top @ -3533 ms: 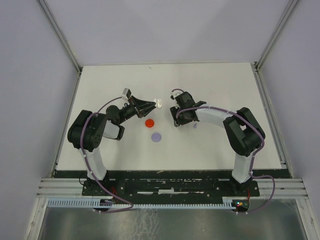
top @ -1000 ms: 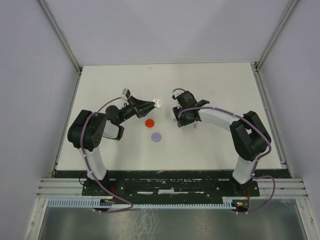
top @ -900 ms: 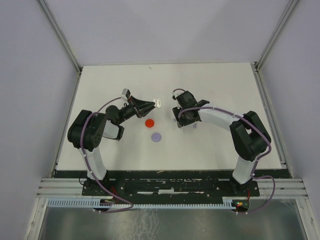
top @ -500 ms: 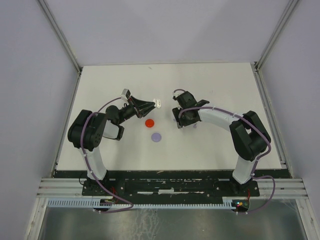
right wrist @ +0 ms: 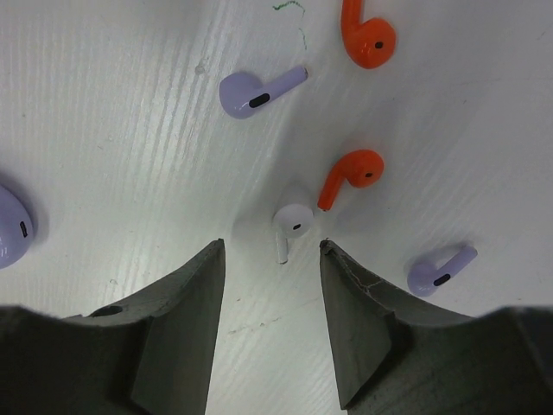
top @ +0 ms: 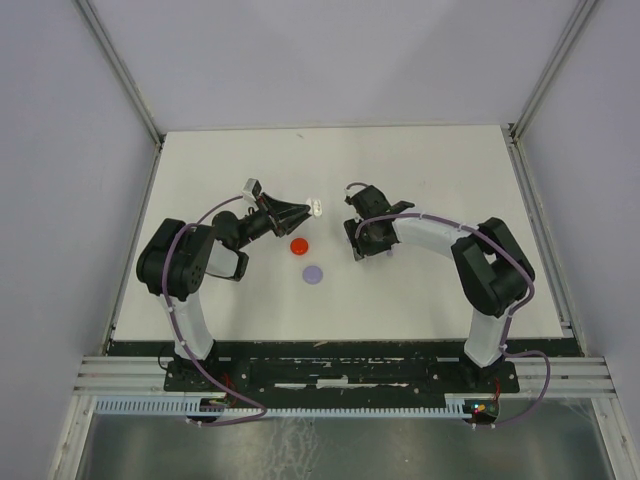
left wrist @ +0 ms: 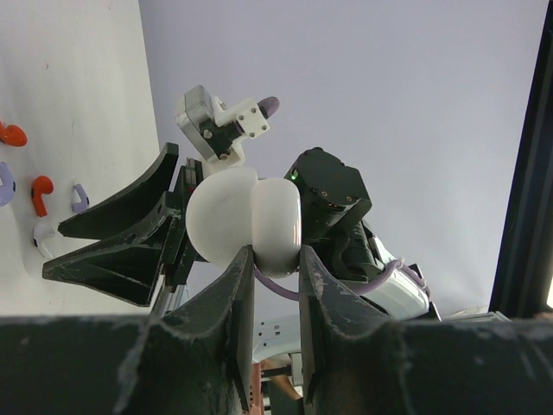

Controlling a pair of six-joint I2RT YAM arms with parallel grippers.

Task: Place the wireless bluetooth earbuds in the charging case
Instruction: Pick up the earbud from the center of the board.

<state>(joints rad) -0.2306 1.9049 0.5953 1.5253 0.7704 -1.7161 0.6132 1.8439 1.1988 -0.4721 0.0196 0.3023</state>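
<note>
My left gripper is shut on the white charging case, held up off the table with its two halves apart; from above the case shows at the fingertips. My right gripper stands open, low over the table. A white earbud lies just ahead of its gap, touching neither finger. Two red earbuds and two pale purple earbuds lie around the white one. In the top view the right gripper hides the earbuds.
A red disc and a pale purple disc lie on the white table between the arms. The purple disc shows at the left edge of the right wrist view. Grey walls ring the table.
My right gripper's jaws have spread wider and the arm has shifted slightly. The left arm and the case have not moved.
</note>
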